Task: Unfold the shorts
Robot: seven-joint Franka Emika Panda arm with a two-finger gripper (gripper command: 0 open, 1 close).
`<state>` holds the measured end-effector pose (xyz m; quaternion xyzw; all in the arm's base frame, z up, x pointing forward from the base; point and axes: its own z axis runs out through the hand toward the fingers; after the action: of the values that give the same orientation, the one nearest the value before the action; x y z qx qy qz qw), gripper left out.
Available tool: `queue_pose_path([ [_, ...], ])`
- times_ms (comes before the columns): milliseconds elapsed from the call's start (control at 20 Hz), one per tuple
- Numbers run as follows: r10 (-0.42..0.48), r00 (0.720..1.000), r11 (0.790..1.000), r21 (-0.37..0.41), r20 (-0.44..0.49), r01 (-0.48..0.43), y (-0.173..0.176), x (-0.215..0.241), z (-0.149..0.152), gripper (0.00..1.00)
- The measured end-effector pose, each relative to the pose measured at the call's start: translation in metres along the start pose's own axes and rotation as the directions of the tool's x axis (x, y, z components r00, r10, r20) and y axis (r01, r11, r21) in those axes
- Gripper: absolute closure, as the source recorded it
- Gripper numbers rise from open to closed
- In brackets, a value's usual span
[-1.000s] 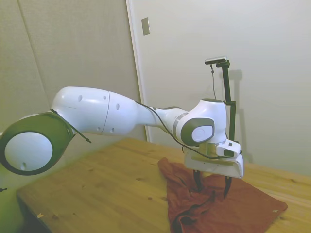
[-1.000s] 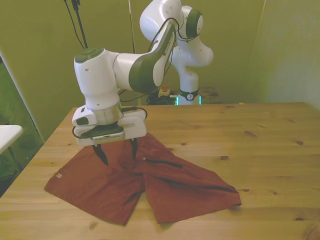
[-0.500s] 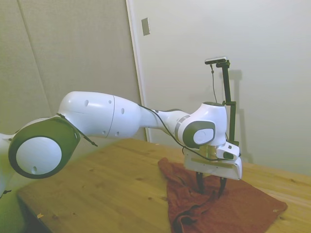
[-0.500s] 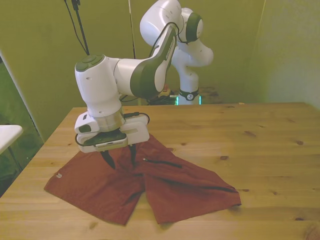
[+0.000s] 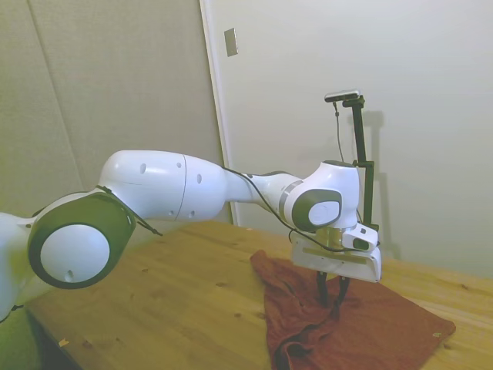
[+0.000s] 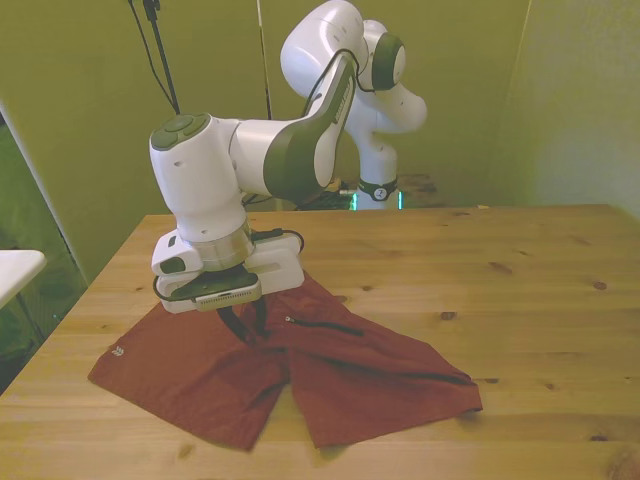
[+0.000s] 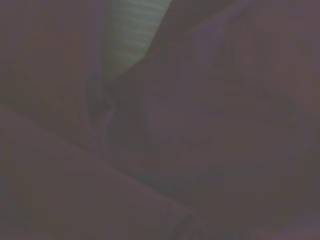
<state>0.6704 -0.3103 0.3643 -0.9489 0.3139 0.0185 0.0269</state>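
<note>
The rust-red shorts (image 6: 370, 370) lie on the wooden table (image 6: 520, 280), spread toward the front view's left and partly folded over themselves, with a small pale tag (image 6: 117, 351) at the left corner. In the side view the shorts (image 5: 385, 331) bunch up below the arm. My gripper (image 6: 245, 325) points straight down at the middle of the shorts near the waist, its fingers drawn together on a pinch of fabric; the side view shows the gripper (image 5: 333, 291) the same way. Dark, blurred fabric (image 7: 200, 125) fills the wrist view.
A white surface (image 6: 15, 270) juts in at the front view's left edge, beside the table. Bare wood runs just below the shorts' hem. Bare wood stretches to the front view's right.
The fingers have gone from wide open to drawn together on the fabric, and the gripper has sunk slightly onto the shorts. The shorts have barely shifted.
</note>
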Motion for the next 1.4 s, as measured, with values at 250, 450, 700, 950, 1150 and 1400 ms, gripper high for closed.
queue_pose_path([
  [250, 0.006, 1.0, 1.0, 0.0, 0.001, -0.006, -0.009, 0.001, 0.0, 1.0],
  [450, -0.008, 1.0, 1.0, 0.005, -0.013, 0.008, -0.022, -0.006, -0.011, 1.0],
  [700, -0.1, 0.992, 0.995, -0.023, -0.08, 0.099, -0.072, -0.053, -0.04, 1.0],
  [950, -0.242, 0.963, 0.966, -0.123, -0.116, 0.227, -0.149, -0.136, -0.044, 1.0],
  [1150, -0.317, 0.943, 0.941, -0.157, -0.096, 0.3, -0.174, -0.2, -0.025, 1.0],
  [1400, -0.378, 0.923, 0.918, -0.157, -0.074, 0.364, -0.164, -0.273, -0.012, 1.0],
])
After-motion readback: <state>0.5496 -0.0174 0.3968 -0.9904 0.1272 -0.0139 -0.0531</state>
